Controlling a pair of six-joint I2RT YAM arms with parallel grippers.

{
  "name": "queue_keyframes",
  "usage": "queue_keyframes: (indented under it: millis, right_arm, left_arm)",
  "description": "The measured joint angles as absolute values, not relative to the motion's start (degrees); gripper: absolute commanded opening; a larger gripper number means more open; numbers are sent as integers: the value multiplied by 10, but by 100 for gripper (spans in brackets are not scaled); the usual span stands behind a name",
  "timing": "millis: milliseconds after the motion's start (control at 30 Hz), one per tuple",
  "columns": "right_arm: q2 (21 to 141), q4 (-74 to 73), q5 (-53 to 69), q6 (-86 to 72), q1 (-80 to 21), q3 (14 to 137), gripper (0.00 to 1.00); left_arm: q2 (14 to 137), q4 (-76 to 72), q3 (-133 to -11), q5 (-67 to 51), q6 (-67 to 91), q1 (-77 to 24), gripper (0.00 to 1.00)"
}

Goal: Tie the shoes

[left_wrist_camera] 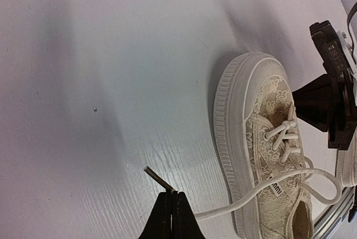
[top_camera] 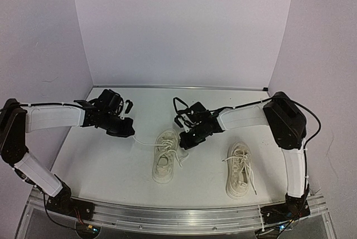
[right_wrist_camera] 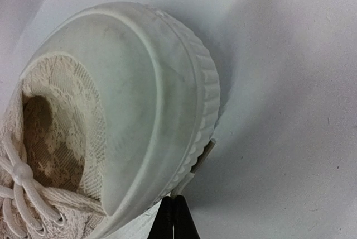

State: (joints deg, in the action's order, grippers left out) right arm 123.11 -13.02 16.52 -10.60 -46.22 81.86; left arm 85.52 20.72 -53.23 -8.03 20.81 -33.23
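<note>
no knot is tied yet. on the white table [top_camera: 100, 161], the left cream-white fabric sneaker [top_camera: 166, 161] has its white lace [left_wrist_camera: 240, 201] pinched at both ends by the closed left gripper [left_wrist_camera: 172, 208] and closed right gripper [right_wrist_camera: 174, 216]; the right sneaker [top_camera: 240, 172] is untouched.

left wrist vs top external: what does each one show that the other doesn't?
Left wrist only: the lace tip poking past the shut left tool, and the patterned weave on the shoe. Top external only: the other shoe whole, plus the left arm and right arm. Both: that shoe, its lace running to the left tool, and the right tool by its toe.
</note>
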Motion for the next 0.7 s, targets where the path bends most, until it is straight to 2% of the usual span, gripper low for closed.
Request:
queue_keyframes:
  millis: [200, 333, 500, 700]
  right_arm:
    - [1178, -118, 156, -123, -448, 758, 0]
    - [1030, -107, 126, -152, -402, 661, 0]
    - [832, -77, 64, -192, -331, 599, 0]
    - [754, -61, 26, -236, -320, 548, 0]
  left_arm:
    - [848, 198, -532, -78, 215, -324, 0]
    - [828, 196, -536, -72, 218, -303, 0]
    - [789, 201, -557, -54, 225, -269, 0]
    - [759, 210, -566, -41, 229, -217, 0]
